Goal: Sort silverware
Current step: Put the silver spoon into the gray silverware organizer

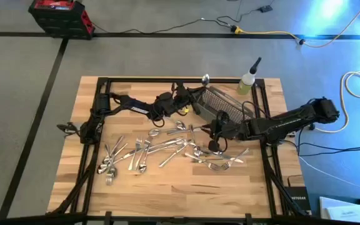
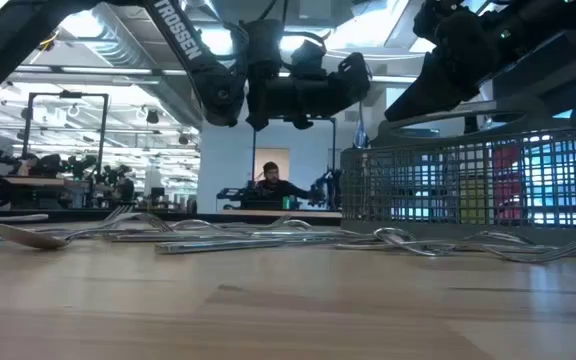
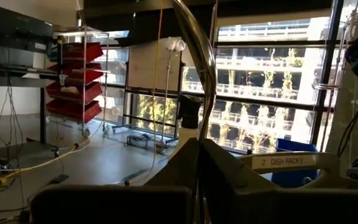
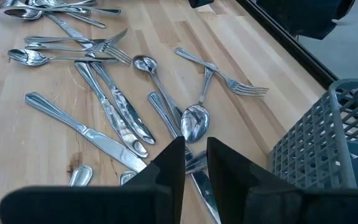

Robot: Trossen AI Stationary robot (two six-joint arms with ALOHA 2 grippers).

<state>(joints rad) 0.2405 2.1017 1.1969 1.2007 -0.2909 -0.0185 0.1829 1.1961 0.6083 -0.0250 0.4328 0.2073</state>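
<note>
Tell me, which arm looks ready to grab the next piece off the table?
The right, probably. Its gripper hangs low over the loose silverware, with a spoon just ahead. The left gripper is up by the basket, already holding a utensil.

Two dark, jointed arms trail black cables, one bearing white "TROSSEN" lettering, each ending in blunt black fingers.
</note>
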